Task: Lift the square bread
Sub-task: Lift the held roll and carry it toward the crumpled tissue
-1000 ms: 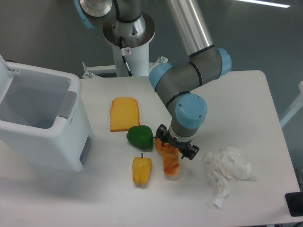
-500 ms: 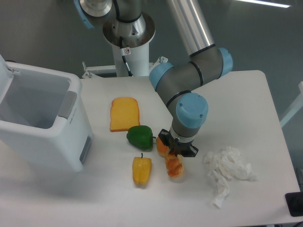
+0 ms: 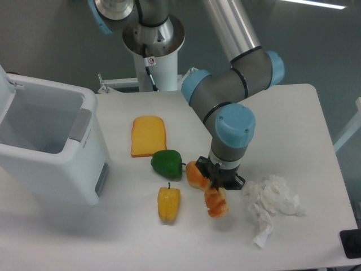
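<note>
Green pepper (image 3: pixel 167 164) above yellow pepper (image 3: pixel 168 204), apart. Orange pastry pieces (image 3: pixel 216 202) just right of them. Crumpled tissue (image 3: pixel 273 203) farther right. White bin (image 3: pixel 48 145) at table's (image 3: pixel 293 124) left edge.

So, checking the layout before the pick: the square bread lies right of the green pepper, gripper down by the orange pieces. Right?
Not quite. The camera view shows the square bread up and left of the green pepper. The gripper is indeed down by the orange pieces.

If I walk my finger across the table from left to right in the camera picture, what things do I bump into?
White bin → bread → orange food under the gripper → crumpled tissue.
</note>
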